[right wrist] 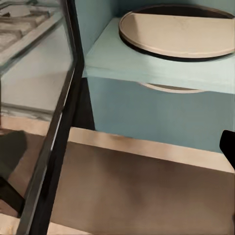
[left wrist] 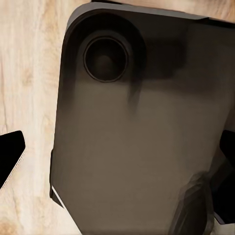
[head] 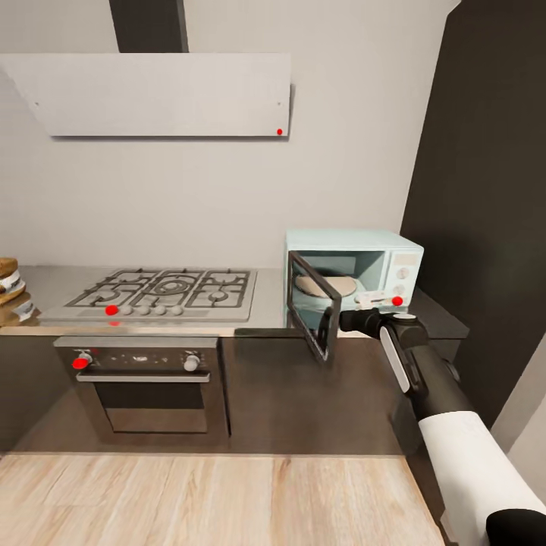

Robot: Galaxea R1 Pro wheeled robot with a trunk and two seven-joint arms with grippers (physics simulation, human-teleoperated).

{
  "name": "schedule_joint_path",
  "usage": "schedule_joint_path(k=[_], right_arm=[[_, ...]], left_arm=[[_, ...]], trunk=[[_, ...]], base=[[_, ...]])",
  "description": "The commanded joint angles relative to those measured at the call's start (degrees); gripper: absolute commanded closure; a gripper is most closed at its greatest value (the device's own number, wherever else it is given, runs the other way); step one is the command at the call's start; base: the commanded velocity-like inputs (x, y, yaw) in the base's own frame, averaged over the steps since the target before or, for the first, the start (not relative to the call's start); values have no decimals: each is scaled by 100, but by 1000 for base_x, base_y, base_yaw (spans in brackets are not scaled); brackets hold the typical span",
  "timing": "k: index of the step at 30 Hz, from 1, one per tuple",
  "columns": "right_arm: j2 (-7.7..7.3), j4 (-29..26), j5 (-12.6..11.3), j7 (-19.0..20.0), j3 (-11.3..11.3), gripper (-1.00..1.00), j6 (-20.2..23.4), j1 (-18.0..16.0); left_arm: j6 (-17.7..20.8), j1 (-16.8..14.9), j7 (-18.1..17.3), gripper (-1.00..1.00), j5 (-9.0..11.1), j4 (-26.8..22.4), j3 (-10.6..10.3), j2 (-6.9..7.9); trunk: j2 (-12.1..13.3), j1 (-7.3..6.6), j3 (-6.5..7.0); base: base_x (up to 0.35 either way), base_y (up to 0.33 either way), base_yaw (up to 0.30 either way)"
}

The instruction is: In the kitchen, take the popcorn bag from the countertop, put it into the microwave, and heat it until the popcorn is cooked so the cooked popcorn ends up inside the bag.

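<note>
The small mint-blue boxy microwave (head: pixel 362 265) stands door-open on the pale grey table (head: pixel 258 322); the crumpled paper popcorn bag, likely light and crushable, wants a gentle mid-body hold; whether the right gripper (head: pixel 362 302) jaws are released, I cannot tell.

Microwave (head: pixel 394 265) on countertop (head: pixel 258 331) right of hob (head: pixel 163 292), oven (head: pixel 144 383) below hob

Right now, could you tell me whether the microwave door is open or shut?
Open: the microwave door swings out toward the camera, exposing the round turntable inside.

Right tool (head: pixel 350 318) hidden behind open microwave door (head: pixel 312 312); stacked items (head: pixel 9 284) cut off at left edge.
</note>
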Motion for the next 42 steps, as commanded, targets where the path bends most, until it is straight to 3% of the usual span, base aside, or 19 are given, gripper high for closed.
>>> schedule_joint_path(k=[1, 4, 12, 38, 42], right_arm=[[-46, -5, -36, 87, 8, -100, 31, -4], [-190, -3, -12, 476, 8, -100, 30, -4], [-363, 120, -4, 624, 8, -100, 24, -4], [-394, 158, 15, 744, -4, -100, 23, -4], [-409, 272, 33, 671, -113, -100, 20, -4]], left_arm=[[-9, 0, 2, -100, 39, -7, 9, -2], [-9, 0, 2, -100, 39, -5, 9, -2], [-9, 0, 2, -100, 39, -6, 9, -2], [-9, 0, 2, -100, 39, -10, 9, -2], [-9, 0, 2, -100, 39, -7, 9, -2]], trunk=[[-3, 0, -5], [-3, 0, -5], [-3, 0, -5], [-3, 0, -5], [-3, 0, -5]], base=[[0, 195, 0], [0, 167, 0], [0, 153, 0], [-54, 127, 0], [-1, 1, 0]])
